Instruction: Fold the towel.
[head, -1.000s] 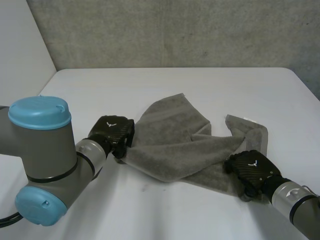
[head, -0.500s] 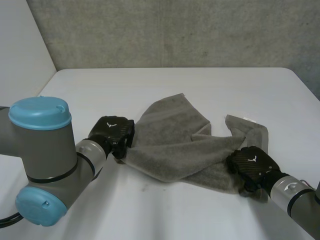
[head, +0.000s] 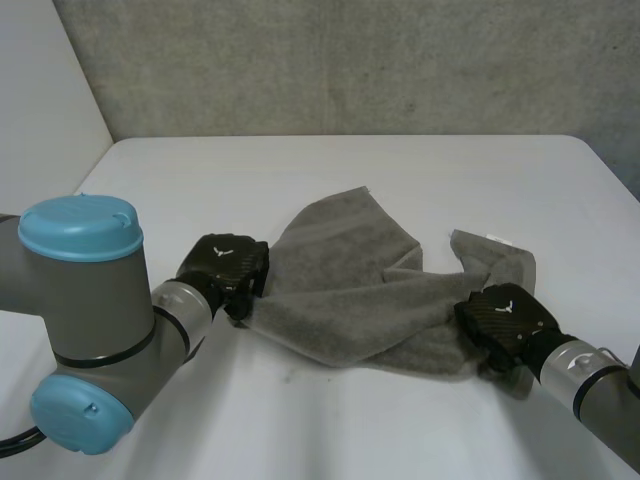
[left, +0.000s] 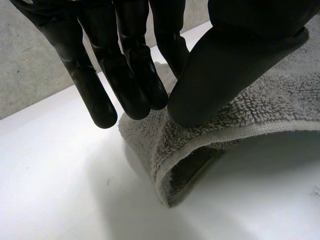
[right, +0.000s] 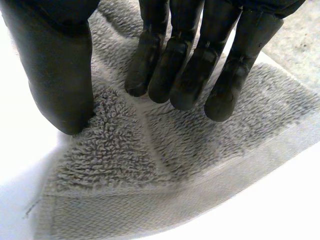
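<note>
Crumpled grey towel (head: 345, 285) on white bench (head: 300, 170); left robot hand (head: 228, 263) pinches its lifted edge; right robot hand (head: 503, 318) rests straight-fingered on a near corner.

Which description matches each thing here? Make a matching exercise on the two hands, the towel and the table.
Things:
1. left hand
2. right hand
3. towel
4. table

Descriptions:
a. grey and rumpled
b. white
c. pinches a raised towel edge between thumb and fingers
d. straight fingers resting on flat towel near a corner

Pairs: 1-c, 2-d, 3-a, 4-b
</note>
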